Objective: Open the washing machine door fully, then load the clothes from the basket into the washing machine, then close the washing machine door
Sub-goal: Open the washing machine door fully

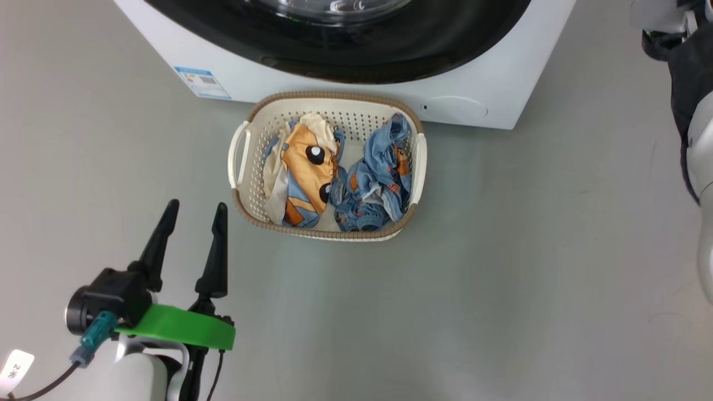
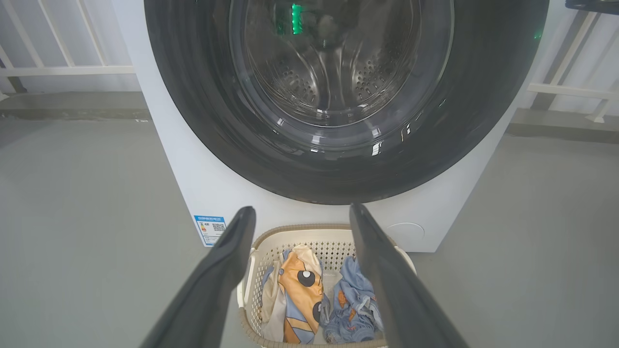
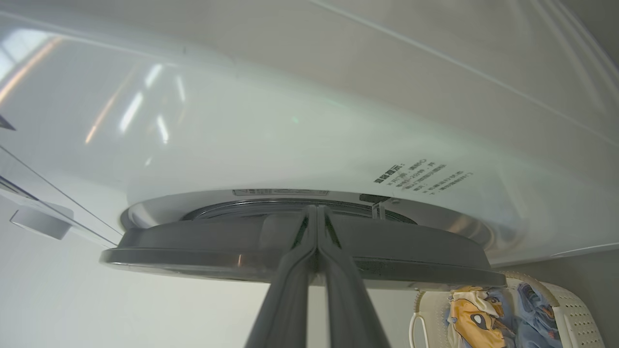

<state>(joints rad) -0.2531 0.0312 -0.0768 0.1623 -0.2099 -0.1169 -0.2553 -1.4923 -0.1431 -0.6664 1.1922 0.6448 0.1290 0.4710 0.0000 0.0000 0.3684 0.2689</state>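
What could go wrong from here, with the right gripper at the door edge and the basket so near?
1. The right gripper is shut and seems to meet the large round black-rimmed glass door only at its fingertips; it may slip off while pulling.
2. The cream perforated plastic basket stands close under the door; a moving arm might knock it.
3. The orange garment and the light blue garment touch; lifting one may drag the other.

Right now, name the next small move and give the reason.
Probably ease the shut right gripper behind the rim of the washing machine door and pull outward. It points at the rim's edge, the door covers the drum, and the clothes lie in the basket, apart from the open left gripper.
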